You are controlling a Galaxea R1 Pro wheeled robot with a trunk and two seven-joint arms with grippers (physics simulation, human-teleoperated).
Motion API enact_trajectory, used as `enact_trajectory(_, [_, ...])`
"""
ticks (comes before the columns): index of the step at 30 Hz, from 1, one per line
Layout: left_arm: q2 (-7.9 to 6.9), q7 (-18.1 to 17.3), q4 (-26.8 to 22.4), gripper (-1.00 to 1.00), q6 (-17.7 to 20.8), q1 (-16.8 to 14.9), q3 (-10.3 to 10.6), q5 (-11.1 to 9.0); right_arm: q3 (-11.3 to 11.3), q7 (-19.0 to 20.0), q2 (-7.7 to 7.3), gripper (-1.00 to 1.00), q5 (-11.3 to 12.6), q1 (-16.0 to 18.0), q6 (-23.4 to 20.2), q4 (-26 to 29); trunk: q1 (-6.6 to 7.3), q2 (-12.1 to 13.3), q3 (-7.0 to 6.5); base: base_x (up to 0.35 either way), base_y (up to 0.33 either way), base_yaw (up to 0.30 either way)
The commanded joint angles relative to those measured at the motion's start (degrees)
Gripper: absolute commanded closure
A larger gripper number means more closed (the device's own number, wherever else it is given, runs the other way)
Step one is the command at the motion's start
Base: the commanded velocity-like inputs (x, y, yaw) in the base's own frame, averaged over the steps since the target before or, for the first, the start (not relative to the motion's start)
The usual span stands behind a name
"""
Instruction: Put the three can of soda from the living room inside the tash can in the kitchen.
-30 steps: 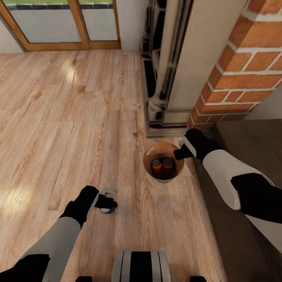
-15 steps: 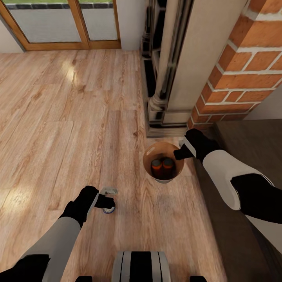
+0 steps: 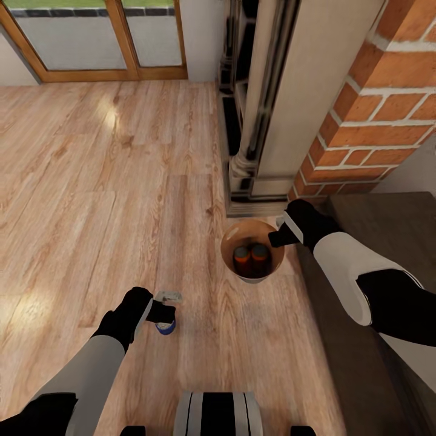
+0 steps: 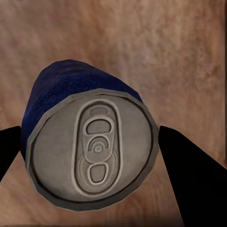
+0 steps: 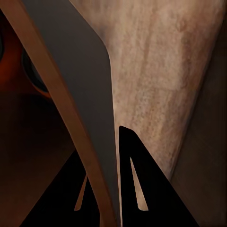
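While my left hand (image 3: 165,312) pinches the blue can (image 4: 85,146) above the floor (image 3: 91,181), my right hand (image 3: 280,233) clamps the bin's (image 3: 252,275) rim, two orange cans (image 3: 251,258) inside.

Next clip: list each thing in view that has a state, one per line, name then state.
Blue soda can: tilted, between the left pincer's fingers, above the wood floor.
Two orange soda cans: upright inside the trash can.
Trash can: upright, open-topped, its rim gripped by the right pincer.
Left pincer: shut on the blue soda can.
Right pincer: shut on the trash can's rim.
Glass doors: closed.
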State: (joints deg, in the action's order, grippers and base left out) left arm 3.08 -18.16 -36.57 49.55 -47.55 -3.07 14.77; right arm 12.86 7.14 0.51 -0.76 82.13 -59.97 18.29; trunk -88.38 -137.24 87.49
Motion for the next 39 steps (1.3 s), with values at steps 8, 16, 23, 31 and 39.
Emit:
enact_trajectory(8, [0.0,-0.1,0.0,1.0,0.1,0.0,0.0,0.0,-0.1,0.3,0.01,1.0,0.9,-0.1,0.0,0.1,1.76,3.2,-1.44,0.0,0.0,0.0])
enact_trajectory(16, [-0.12,-0.5,0.0,1.0,0.2,0.0,0.1,-0.1,-0.2,0.3,0.02,1.0,1.1,-0.1,0.0,0.1,3.52,6.4,-2.88,0.0,0.0,0.0])
enact_trajectory(23, [-0.41,-3.9,-0.7,1.0,0.5,0.1,0.3,-0.4,-0.1,0.4,0.05,1.0,1.3,-0.2,0.0,-0.4,5.06,9.2,-4.14,0.0,0.0,0.0])
enact_trajectory(31, [-4.03,-13.9,-19.0,1.0,10.5,-0.4,0.4,0.0,-0.1,0.9,0.08,1.0,1.5,-1.3,0.0,-0.7,6.81,12.4,-5.57,0.0,0.0,0.0])
enact_trajectory(39, [-9.13,-22.8,-29.4,1.0,10.5,-1.4,0.5,0.3,-0.1,1.1,0.12,1.0,1.5,-3.6,0.0,-0.7,8.57,15.7,-7.01,0.0,0.0,0.0])
